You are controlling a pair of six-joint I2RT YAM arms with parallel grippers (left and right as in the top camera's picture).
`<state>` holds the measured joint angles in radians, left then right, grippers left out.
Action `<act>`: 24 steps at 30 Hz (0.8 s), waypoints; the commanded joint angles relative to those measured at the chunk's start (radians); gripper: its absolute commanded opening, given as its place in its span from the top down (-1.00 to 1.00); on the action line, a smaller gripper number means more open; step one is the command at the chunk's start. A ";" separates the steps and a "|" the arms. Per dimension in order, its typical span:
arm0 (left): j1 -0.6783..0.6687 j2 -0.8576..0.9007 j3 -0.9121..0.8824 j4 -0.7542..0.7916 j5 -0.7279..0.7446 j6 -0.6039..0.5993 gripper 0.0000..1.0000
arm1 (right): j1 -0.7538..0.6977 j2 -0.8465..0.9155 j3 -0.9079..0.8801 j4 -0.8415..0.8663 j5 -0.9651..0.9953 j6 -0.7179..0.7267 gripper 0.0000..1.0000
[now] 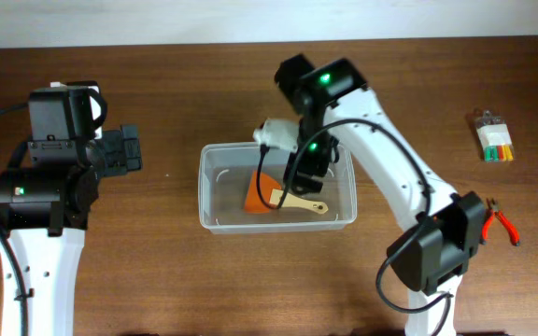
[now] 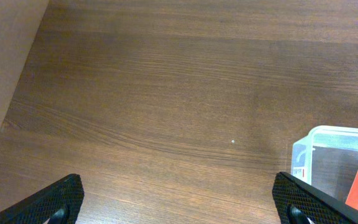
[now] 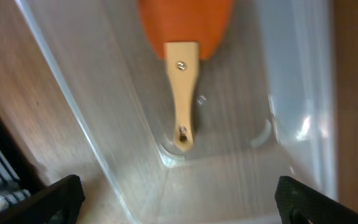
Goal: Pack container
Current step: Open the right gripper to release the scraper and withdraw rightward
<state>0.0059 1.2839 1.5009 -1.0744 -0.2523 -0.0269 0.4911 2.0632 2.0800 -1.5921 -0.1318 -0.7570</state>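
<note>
Orange scraper (image 1: 260,194) in container (image 1: 204,191); your right fingers (image 3: 55,196) spread open above it, left fingers (image 2: 55,202) open, empty. Pliers (image 1: 502,224), marker pack (image 1: 493,140) on the table, frame right.

Below the right jaws: container (image 3: 284,74) of clear, glossy, smooth plastic. In it, scraper (image 3: 182,81) with pale, smooth wooden handle, small metal screw, matt orange blade. Beneath the left jaws: table (image 2: 166,93) of dark, fine-grained wood, satin finish. On the left gripper (image 2: 179,211), fingers (image 2: 58,199) black, matt, cross-hatched.

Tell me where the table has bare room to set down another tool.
Bare wood lies between the left arm and the container, and in front of it. Crowded: inside the container, where the orange scraper lies under the right arm.
</note>
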 commanded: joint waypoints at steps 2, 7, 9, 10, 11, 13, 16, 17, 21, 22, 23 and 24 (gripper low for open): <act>-0.001 -0.003 0.022 -0.001 -0.014 -0.010 -0.98 | -0.085 -0.028 0.135 -0.093 0.038 0.204 -0.97; -0.002 -0.003 0.022 -0.001 -0.014 -0.010 -0.99 | -0.204 -0.087 0.164 -0.107 0.032 0.350 -0.97; -0.002 -0.003 0.022 -0.001 -0.014 -0.010 -0.99 | -0.268 -0.122 0.164 -0.107 0.040 0.415 -0.97; -0.002 -0.003 0.022 -0.001 -0.014 -0.010 -0.99 | -0.307 -0.141 0.163 -0.107 0.052 0.462 -0.97; -0.002 -0.003 0.022 -0.001 -0.014 -0.010 -0.98 | -0.347 -0.158 0.163 -0.107 0.067 0.515 -0.97; -0.001 -0.003 0.022 -0.001 -0.014 -0.010 -0.98 | -0.473 -0.208 0.160 -0.107 0.076 0.622 -0.97; -0.002 -0.003 0.022 -0.001 -0.014 -0.010 -0.98 | -0.627 -0.262 0.146 -0.107 0.014 0.661 -0.97; -0.001 -0.003 0.022 -0.001 -0.014 -0.010 -0.99 | -0.671 -0.276 0.144 -0.107 -0.027 0.661 -0.97; -0.002 -0.003 0.022 -0.001 -0.014 -0.010 -0.98 | -0.806 -0.331 0.113 -0.107 -0.187 0.610 -0.97; -0.002 -0.003 0.022 -0.001 -0.014 -0.010 -0.98 | -0.820 -0.349 0.094 -0.107 -0.189 0.583 -0.97; -0.002 -0.003 0.022 -0.001 -0.014 -0.010 -0.98 | -0.834 -0.375 0.063 -0.107 -0.178 0.557 -0.97; -0.002 -0.003 0.022 -0.001 -0.014 -0.010 -0.98 | -0.841 -0.401 0.031 -0.107 -0.159 0.547 -0.97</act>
<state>0.0059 1.2839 1.5009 -1.0744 -0.2523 -0.0265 -0.3317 1.7348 2.1777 -1.6924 -0.2214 -0.1646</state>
